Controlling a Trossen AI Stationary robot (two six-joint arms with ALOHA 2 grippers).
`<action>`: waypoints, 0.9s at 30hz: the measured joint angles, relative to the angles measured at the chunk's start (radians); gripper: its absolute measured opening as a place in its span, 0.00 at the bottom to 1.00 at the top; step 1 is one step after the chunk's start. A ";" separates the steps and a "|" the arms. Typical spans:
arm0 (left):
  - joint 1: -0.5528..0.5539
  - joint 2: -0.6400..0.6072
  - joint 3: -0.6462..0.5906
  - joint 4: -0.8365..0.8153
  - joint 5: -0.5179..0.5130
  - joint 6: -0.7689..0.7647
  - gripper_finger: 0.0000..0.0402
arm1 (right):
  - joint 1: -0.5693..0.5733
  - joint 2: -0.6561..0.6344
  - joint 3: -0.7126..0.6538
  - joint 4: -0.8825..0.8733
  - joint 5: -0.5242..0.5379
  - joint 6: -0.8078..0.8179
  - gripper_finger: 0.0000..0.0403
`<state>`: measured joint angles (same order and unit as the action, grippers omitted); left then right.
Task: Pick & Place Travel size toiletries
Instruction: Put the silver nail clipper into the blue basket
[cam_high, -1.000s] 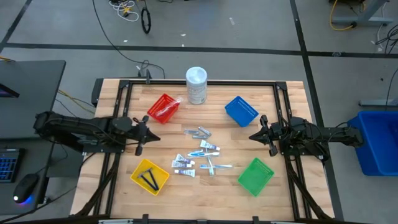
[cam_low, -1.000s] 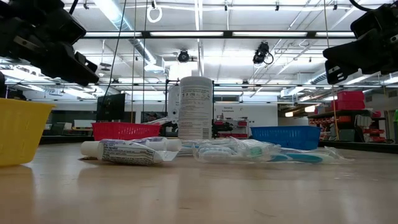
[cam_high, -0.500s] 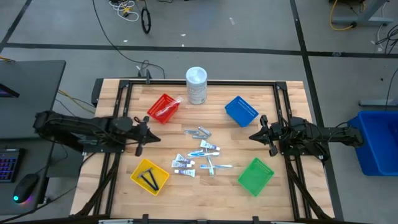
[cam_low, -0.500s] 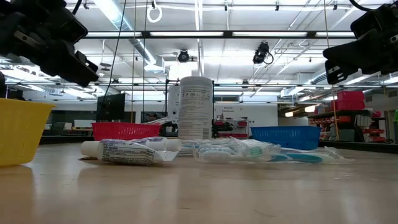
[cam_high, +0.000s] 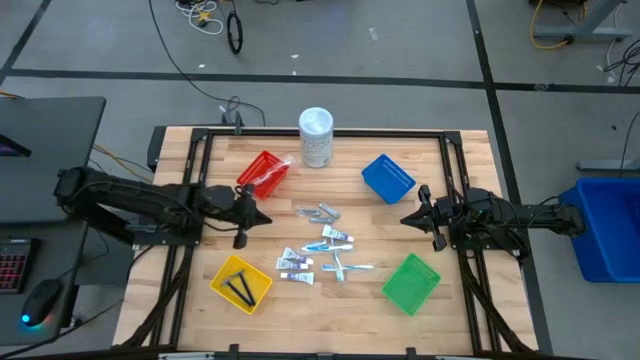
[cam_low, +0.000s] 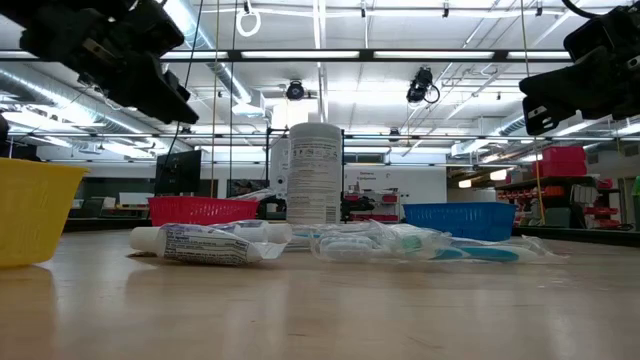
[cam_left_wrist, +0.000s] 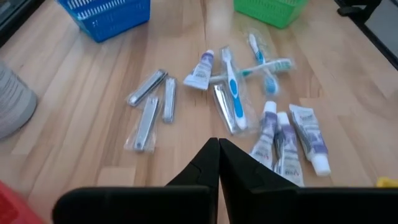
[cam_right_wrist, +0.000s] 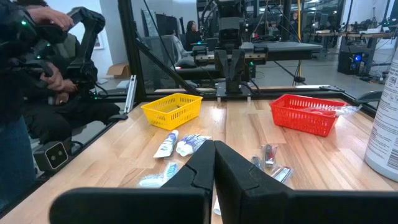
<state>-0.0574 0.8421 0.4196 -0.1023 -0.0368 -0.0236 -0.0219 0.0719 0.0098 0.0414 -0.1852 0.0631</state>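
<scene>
Left gripper (cam_high: 262, 217) has shifted toward frame centre over the last second in the high view; a second ago its tip sat near the left third of the table, now it is closer to the loose pile. Low view agrees: the dark left arm mass at upper left has slid rightward. Fingers pinched together, nothing between them; the left wrist view shows the two dark fingers (cam_left_wrist: 208, 163) meeting in a point over bare wood.

Right gripper (cam_high: 404, 220) unchanged, waiting right of centre between the blue basket (cam_high: 387, 177) and the green basket (cam_high: 411, 283). Also clenched and empty.

Travel size toiletries (cam_high: 318, 245) still loose at table centre: metal clippers in clear packets (cam_left_wrist: 148, 106) toward the upper middle, toothbrushes (cam_left_wrist: 235, 93) and small white tubes (cam_left_wrist: 288, 137) lower down. Two thin black pieces already lie in the yellow basket (cam_high: 240, 283), lower left. Something pale and wrapped sits in the red basket (cam_high: 263, 174), upper left of centre. White cylindrical container (cam_high: 316, 137) stands at top centre.

Reading: the left arm looks to be starting an approach toward the pile. Most of the sorting remains. Fingers will need to part before any pick; the nearest candidates appear to be the clippers or the tubes
</scene>
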 joint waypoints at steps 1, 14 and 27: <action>0.000 0.024 0.014 0.001 0.000 0.007 0.02 | 0.000 0.000 0.000 0.000 0.000 0.000 0.03; 0.007 0.275 0.175 0.008 -0.092 0.040 0.09 | 0.000 0.000 0.000 0.000 0.000 0.000 0.03; 0.134 0.565 0.354 -0.017 -0.029 0.063 0.21 | 0.000 0.000 0.000 0.000 0.000 0.000 0.03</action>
<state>0.0769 1.4073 0.7733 -0.1189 -0.0659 0.0392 -0.0219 0.0719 0.0100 0.0416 -0.1850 0.0634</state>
